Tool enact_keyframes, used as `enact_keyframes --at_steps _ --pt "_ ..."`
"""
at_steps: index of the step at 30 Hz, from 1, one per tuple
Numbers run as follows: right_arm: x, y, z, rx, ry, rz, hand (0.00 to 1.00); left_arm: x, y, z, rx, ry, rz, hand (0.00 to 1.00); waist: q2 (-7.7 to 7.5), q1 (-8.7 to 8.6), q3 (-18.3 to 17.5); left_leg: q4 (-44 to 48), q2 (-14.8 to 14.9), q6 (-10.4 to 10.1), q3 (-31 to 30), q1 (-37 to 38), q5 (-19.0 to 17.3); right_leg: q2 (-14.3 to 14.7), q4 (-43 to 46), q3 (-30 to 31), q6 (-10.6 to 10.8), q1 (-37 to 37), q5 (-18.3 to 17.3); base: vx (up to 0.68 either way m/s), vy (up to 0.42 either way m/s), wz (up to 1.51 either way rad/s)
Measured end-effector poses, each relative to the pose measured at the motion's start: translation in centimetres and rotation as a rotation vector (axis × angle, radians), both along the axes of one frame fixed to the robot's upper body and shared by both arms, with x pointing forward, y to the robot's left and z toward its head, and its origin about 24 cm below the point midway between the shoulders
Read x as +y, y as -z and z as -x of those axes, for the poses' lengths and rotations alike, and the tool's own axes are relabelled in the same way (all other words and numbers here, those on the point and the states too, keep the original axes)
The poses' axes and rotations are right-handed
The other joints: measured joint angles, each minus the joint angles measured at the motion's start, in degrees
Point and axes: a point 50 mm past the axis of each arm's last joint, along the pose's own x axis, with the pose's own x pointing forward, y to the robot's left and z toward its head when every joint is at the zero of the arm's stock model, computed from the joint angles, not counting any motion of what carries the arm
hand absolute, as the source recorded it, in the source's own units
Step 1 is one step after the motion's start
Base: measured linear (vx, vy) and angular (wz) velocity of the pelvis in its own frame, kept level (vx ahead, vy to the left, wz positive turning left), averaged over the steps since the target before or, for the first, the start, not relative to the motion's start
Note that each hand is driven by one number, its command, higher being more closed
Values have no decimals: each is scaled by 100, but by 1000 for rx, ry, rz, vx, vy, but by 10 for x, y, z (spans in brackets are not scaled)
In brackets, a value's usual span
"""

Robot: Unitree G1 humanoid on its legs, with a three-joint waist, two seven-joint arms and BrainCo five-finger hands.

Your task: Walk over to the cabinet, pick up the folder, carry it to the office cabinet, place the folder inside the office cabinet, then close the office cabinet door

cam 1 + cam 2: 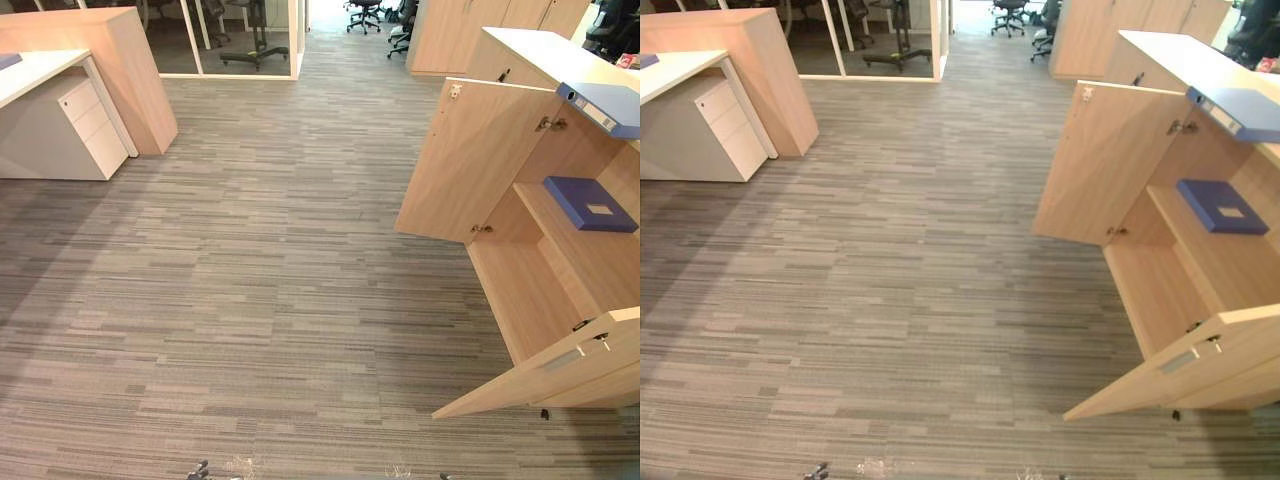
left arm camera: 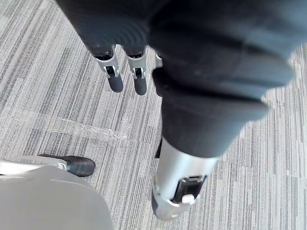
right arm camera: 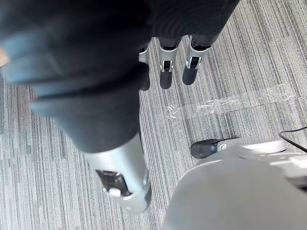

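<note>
Grey carpet [image 1: 250, 300] ahead, my left robot hand [image 2: 115, 76] and right robot hand [image 3: 165, 72] hang slack and empty, the blue folder [image 1: 590, 203] lies on the open cabinet [image 1: 512, 300] shelf [image 1: 585, 258] at three o'clock, and I may clip its near door [image 1: 560, 365].

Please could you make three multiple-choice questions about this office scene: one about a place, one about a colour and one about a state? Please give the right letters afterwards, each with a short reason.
1. Where does the blue folder with the pale label lie?
A) on the shelf inside the cabinet
B) under that shelf
C) on the drawer unit

2. What colour is the drawer unit?
A) blue
B) white
C) black

3. How do the cabinet doors stand?
A) both shut
B) one open
C) both open

Answers: 1 A, the folder rests flat on the shelf; 2 B, its drawer fronts are white; 3 C, the far door and the near door both swing outward.
</note>
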Motion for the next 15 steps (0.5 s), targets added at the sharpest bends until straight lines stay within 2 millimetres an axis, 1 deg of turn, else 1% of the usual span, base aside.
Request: enact_keyframes --at_steps 7,10,15 --pt "0 0 -4 -8 0 0 0 -1 0 -3 -24 -58 32 0 0 0 95 -24 -45 9 2 94 19 -47 -2 -1 1 79 -1 -25 13 0" --pt "0 0 -4 -10 0 0 0 -1 0 -4 -28 -62 32 0 -5 0 100 -101 -51 44 -4 94 93 -51 -3 -6 0 48 0 -57 3 1" --pt "0 0 -5 -10 0 -1 0 -1 -1 -4 -32 -59 23 0 -26 -1 116 -185 -48 40 -10 124 176 -46 -4 -14 -26 37 17 -49 -7 1"
